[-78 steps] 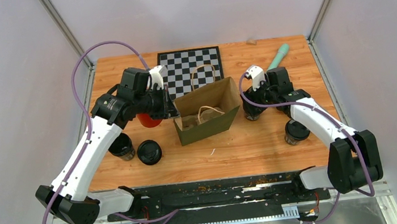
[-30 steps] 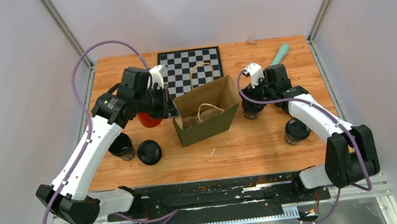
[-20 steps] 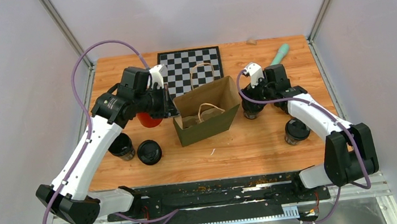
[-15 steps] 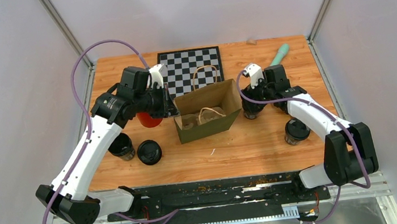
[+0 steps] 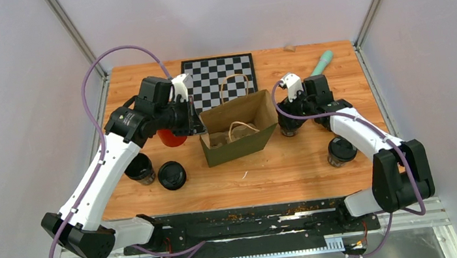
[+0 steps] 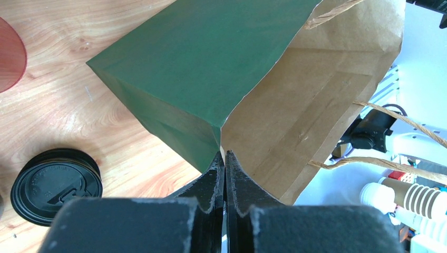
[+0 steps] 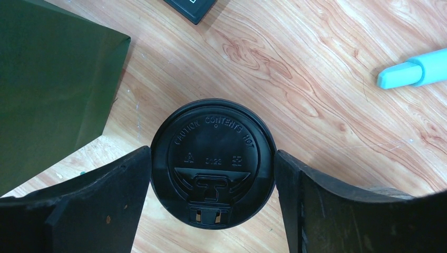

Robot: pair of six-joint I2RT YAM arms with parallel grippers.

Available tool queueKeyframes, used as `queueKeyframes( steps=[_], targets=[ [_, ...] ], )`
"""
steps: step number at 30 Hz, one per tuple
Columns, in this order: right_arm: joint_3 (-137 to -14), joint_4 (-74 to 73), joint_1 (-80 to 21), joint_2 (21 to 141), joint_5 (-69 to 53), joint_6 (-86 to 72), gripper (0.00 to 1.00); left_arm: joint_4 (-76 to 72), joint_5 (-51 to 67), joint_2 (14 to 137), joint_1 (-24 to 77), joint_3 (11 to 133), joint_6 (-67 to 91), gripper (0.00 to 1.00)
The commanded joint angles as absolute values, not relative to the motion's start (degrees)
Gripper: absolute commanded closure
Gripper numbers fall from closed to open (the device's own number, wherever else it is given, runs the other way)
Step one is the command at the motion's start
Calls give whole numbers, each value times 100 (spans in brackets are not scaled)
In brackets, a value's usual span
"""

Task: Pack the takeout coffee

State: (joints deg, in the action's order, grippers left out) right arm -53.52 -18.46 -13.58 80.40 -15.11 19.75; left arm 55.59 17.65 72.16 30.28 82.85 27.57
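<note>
A wooden table (image 5: 296,167) carries everything. At its middle stands a paper bag (image 5: 238,147), green outside and brown inside, with its mouth open upward. Behind it, at the far edge, lies a checkerboard (image 5: 206,79). The left hand (image 6: 225,158) is pinched tight on the bag's rim at the corner facing the left edge. The right hand (image 7: 212,174) is spread wide, a finger close against each side of a black-lidded coffee cup (image 7: 213,142). That cup stands on the table just beside the bag, on the side toward the right edge. I cannot tell whether it is actually gripped. One more dark cup and a black lid sit near the left edge, and a third cup (image 5: 341,150) sits near the right edge. A red cup (image 5: 171,138) stands under the left arm.
</note>
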Motion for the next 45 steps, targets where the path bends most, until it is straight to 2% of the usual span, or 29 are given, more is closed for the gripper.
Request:
queueKeyframes(
  steps=[1,10,15,25,41,45],
  targets=[
    [-5321,-1762,-1362,8086,-1512,1957,15,5489,1764,7207,3006,8494,2613,97],
    [-5247,-1758,-1362,8064,-1433,1986,15,5498,1767,7196,3006,8499,2626,96],
    [-5189,-1711,-1361,8043,-1459,1969,20,5512,1746,7172,3003,8492,2616,96],
    [-5134,-1712,-1360,7856,-1277,1969,25,5511,1726,7205,3005,8521,2627,89],
    [-5332,-2100,-1357,7400,-1188,1561,27,5882,1363,7264,3006,8735,2608,62],
    [-5431,-2321,-1358,7284,-1234,1397,27,6323,1060,7318,3006,8926,2625,58]
  ],
)
